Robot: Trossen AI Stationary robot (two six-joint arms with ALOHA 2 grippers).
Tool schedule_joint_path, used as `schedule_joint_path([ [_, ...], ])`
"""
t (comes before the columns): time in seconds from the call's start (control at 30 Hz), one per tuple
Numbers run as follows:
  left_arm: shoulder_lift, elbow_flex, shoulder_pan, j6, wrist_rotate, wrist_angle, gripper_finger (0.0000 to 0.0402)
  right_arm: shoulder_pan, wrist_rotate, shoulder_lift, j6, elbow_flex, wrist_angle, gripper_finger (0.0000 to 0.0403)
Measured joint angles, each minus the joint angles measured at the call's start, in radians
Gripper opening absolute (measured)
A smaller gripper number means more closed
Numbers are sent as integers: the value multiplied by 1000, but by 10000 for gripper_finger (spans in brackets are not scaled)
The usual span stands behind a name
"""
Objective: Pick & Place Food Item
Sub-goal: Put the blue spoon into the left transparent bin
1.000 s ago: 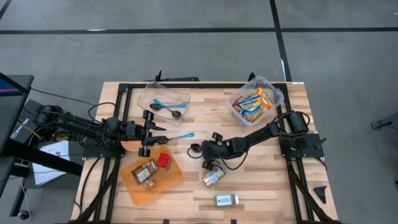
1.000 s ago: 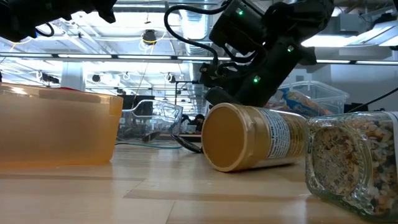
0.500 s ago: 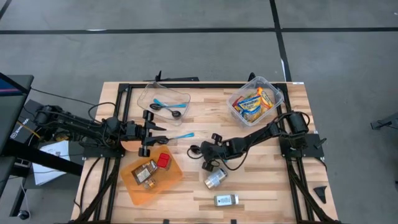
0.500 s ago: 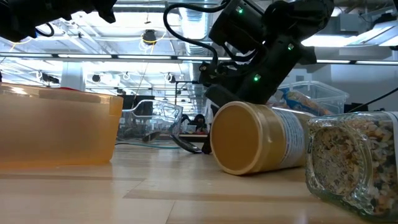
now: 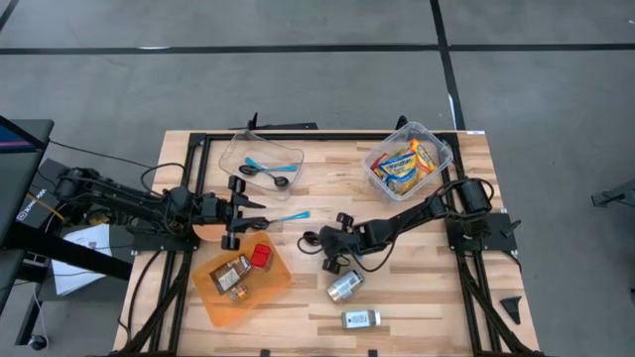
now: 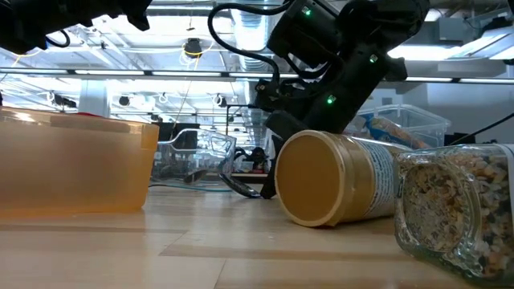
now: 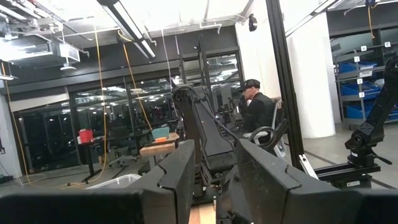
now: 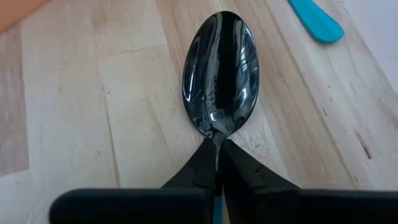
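The right gripper (image 8: 217, 163), fingers clamped on a black spoon (image 8: 220, 74), hangs low over the worktop (image 5: 417, 228) beside the toppled jar (image 5: 344, 287) (left arm waits apart, fingers parted): lift straight, keeping clear of it.

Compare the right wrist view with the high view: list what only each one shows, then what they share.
Only the right wrist view shows the right gripper shut on a black spoon, its bowl held out over the wood.

Only the high view shows the whole layout: the left gripper beside the orange tray, the clear utensil bin, the snack container, and two jars, one lying near the right gripper and one at the table's front edge.

Both show the wooden table and the teal utensil.
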Motion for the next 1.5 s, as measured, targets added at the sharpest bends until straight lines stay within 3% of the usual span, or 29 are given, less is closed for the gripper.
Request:
schedule_joint_path([
  [0.37, 0, 0, 0, 0, 0, -9, 112, 83, 221, 10, -84, 97, -173, 3],
  [0.77, 25, 2, 0, 0, 0, -10, 112, 181, 681, 7, -154, 151, -226, 1],
  [1.0, 155, 92, 0, 0, -10, -94, 112, 243, 957, 5, -175, 153, -235, 1],
  [1.27, 402, 315, -63, 97, -262, -402, 112, 285, 1123, 4, -185, 154, -266, 1],
  [1.5, 614, 441, -105, 157, -430, -395, 112, 308, 1206, 3, -221, 154, -286, 1],
])
